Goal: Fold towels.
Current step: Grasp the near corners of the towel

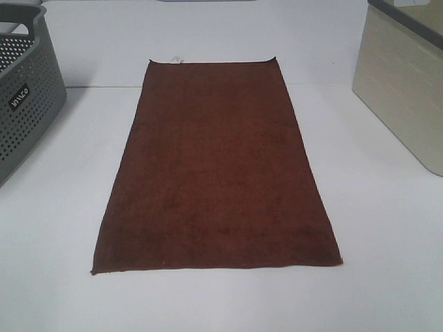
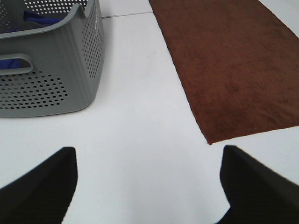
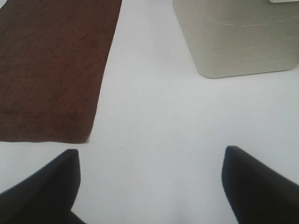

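The dark reddish-brown towel [image 1: 218, 169] lies spread flat and unfolded on the white table, long side running away from the camera. A small white tag [image 1: 176, 59] shows at its far short edge. Neither arm shows in the high view. My left gripper [image 2: 149, 186] is open and empty, above bare table near the towel's near left corner [image 2: 211, 140]. My right gripper [image 3: 152, 186] is open and empty, above bare table near the towel's near right corner [image 3: 86, 139].
A grey perforated basket [image 1: 24, 104] stands at the left; the left wrist view shows blue cloth [image 2: 32, 18] inside it. A beige bin [image 1: 408, 90] stands at the right, also in the right wrist view [image 3: 233, 37].
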Tool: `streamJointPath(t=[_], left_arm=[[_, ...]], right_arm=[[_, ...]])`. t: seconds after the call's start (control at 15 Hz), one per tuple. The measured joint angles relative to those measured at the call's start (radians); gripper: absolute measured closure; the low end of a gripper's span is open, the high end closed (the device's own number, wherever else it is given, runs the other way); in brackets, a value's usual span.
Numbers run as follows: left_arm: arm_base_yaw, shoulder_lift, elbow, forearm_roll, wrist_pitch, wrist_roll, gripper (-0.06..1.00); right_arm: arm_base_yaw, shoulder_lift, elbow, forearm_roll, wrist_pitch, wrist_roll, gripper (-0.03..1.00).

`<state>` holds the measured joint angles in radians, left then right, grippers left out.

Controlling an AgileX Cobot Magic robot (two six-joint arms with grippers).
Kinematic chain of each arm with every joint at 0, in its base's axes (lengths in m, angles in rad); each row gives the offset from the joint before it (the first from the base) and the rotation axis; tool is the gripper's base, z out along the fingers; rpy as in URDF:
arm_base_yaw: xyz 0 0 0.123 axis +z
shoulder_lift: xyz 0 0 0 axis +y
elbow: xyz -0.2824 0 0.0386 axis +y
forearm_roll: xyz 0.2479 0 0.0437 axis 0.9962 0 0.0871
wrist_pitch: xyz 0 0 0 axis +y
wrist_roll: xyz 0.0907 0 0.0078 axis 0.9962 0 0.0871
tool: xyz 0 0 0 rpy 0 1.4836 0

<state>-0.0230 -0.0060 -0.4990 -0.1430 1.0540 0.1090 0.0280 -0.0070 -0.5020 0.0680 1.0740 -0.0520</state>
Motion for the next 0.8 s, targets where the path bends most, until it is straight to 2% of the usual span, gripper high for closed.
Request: streamJointPath(t=[0.8], left_arm=[[0.000,0.000,0.000,0.000,0.000,0.000,0.15]], right_arm=[[0.000,0.000,0.000,0.000,0.000,0.000,0.19]])
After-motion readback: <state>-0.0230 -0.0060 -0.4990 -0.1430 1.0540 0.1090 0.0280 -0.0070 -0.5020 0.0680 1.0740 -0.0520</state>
